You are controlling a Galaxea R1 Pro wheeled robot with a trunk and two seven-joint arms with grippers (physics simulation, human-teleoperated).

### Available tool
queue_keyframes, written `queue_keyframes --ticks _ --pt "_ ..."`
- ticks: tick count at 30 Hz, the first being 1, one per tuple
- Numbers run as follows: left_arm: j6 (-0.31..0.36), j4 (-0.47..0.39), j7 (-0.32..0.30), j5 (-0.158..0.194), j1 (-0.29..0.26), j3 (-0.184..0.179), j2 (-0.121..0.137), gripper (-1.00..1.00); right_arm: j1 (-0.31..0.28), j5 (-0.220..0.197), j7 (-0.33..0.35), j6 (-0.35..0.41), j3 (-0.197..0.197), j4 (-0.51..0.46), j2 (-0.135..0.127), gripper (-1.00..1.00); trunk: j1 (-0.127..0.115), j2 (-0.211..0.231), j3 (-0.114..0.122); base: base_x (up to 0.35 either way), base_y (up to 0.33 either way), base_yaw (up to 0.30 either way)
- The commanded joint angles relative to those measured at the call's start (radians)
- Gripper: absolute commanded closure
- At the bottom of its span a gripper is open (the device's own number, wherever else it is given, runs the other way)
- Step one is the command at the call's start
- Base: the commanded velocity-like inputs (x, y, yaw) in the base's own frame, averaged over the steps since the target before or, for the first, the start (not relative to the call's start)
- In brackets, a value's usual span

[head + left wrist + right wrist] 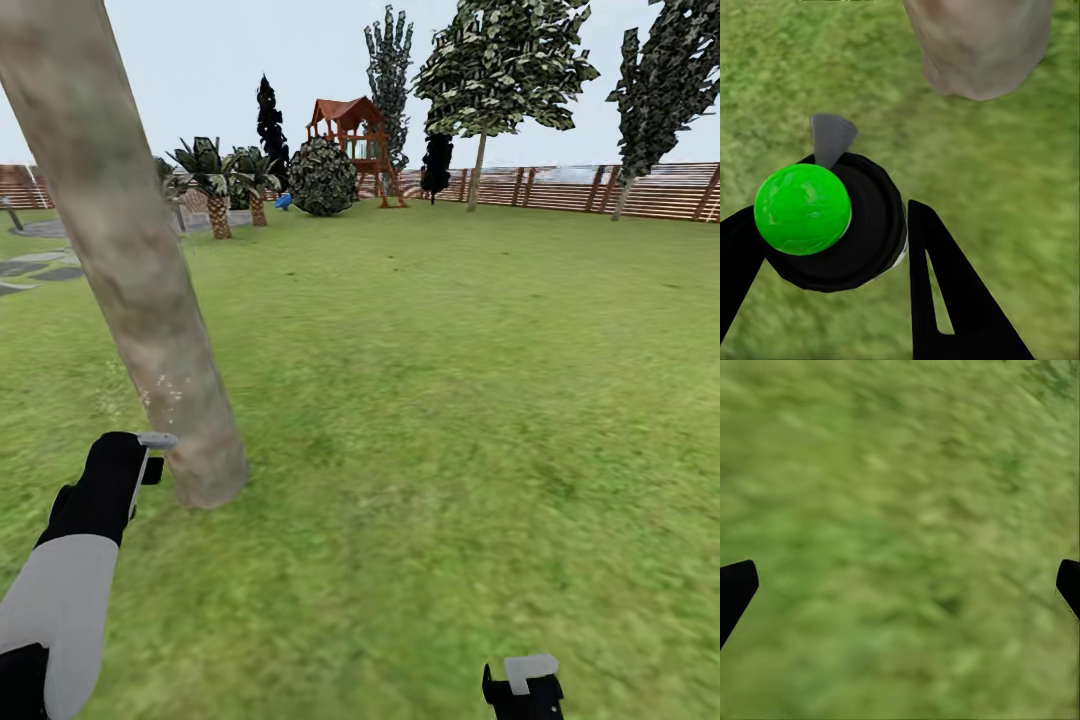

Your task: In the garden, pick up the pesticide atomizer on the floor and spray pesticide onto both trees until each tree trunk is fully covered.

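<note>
Landmark: near tree trunk (150, 310), leaning, base in the lawn (450, 400).

Left gripper (832, 247): jaws closed around the pesticide atomizer (832, 221), black body with green ball top, 1 finger on each side. In the head view the left gripper (135, 470) sits just beside the trunk base, atomizer's grey nozzle (157, 439) pointing toward the bark. Fine white specks (160, 385) low on the trunk; upper trunk looks bare.

Right gripper (900, 585): jaws spread wide, nothing between them, grass below; well apart from the trunk.

Risks, judged:
- Nozzle so close to the trunk: spray may cover only 1 low patch, leaving the far side and upper part uncovered.
- Arm may bump the leaning trunk when raised.
- Round atomizer could twist in the grip, aiming off the bark.
- The 2nd tree to be sprayed cannot be told apart among the far trees by the fence (600, 190).
</note>
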Motion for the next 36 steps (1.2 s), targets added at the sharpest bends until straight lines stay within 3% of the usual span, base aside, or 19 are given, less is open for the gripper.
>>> queue_keyframes --ticks 1,3,7,9,11,13,16,18,20,22,24,27,32,36 --pt "0.003 -0.001 -0.005 -0.002 0.000 0.002 0.003 1.00 -0.001 0.010 -0.003 -0.003 -0.008 0.001 0.001 -1.00 0.000 0.000 -0.001 0.317 -0.043 0.001" --pt "0.002 0.000 -0.004 0.001 0.001 0.001 -0.007 1.00 -0.001 0.010 -0.003 -0.002 -0.008 0.001 0.001 -1.00 0.000 0.000 -0.001 0.329 -0.013 0.000" --pt "0.001 0.012 -0.005 0.007 0.002 -0.001 -0.054 1.00 -0.001 0.010 -0.003 -0.003 -0.008 0.000 0.001 -1.00 0.000 0.000 -0.001 0.136 -0.002 0.000" --pt "0.000 0.015 -0.005 0.005 0.002 0.002 -0.058 1.00 -0.001 0.010 -0.003 -0.002 -0.008 0.000 0.001 -1.00 0.000 0.000 -0.001 0.015 0.000 0.000" --pt "-0.002 0.015 -0.003 0.003 0.019 0.007 -0.050 1.00 -0.001 0.010 -0.003 -0.003 -0.008 0.000 0.001 -1.00 0.000 0.000 -0.001 0.005 0.000 0.000" --pt "-0.004 0.014 -0.003 0.000 0.050 0.020 0.003 1.00 -0.001 0.010 -0.003 -0.003 -0.008 0.000 0.000 -1.00 0.000 0.000 -0.001 0.000 0.000 0.000" --pt "-0.004 0.014 -0.004 0.003 0.060 0.022 0.036 1.00 -0.001 0.010 -0.003 -0.003 -0.008 0.000 -0.002 -1.00 0.000 0.000 -0.001 0.000 0.000 0.000" --pt "-0.004 0.014 -0.004 0.006 0.063 0.017 0.025 1.00 -0.001 0.010 -0.003 -0.003 -0.008 0.001 -0.002 -1.00 0.000 0.000 -0.001 0.000 0.000 0.000" --pt "-0.005 0.014 -0.003 0.005 0.063 0.016 -0.021 1.00 -0.001 0.010 -0.003 -0.003 -0.008 0.001 -0.002 -1.00 0.000 0.000 -0.001 0.000 0.000 0.000" --pt "-0.004 0.012 -0.002 0.006 0.059 0.016 -0.043 1.00 -0.001 0.010 -0.002 -0.003 -0.008 0.001 -0.002 -1.00 0.000 0.000 -0.001 0.000 0.000 0.000" --pt "-0.004 0.010 -0.002 0.006 0.056 0.017 -0.048 1.00 -0.001 0.010 -0.002 -0.003 -0.008 0.001 -0.002 -1.00 0.000 0.000 -0.001 0.000 0.000 0.000" --pt "-0.005 0.008 -0.002 0.004 0.055 0.025 -0.035 1.00 -0.001 0.010 -0.003 -0.003 -0.008 0.001 -0.002 -1.00 0.000 0.000 -0.001 0.000 0.000 0.000" --pt "-0.006 0.001 -0.003 0.003 0.058 0.043 0.050 1.00 -0.001 0.010 -0.003 -0.003 -0.008 0.001 -0.002 -1.00 0.000 0.000 -0.001 0.000 0.000 0.000" --pt "-0.006 0.011 -0.004 0.008 0.064 0.038 0.040 1.00 -0.001 0.010 -0.003 -0.003 -0.008 0.002 -0.002 -1.00 0.000 0.000 -0.001 0.000 0.000 0.000"
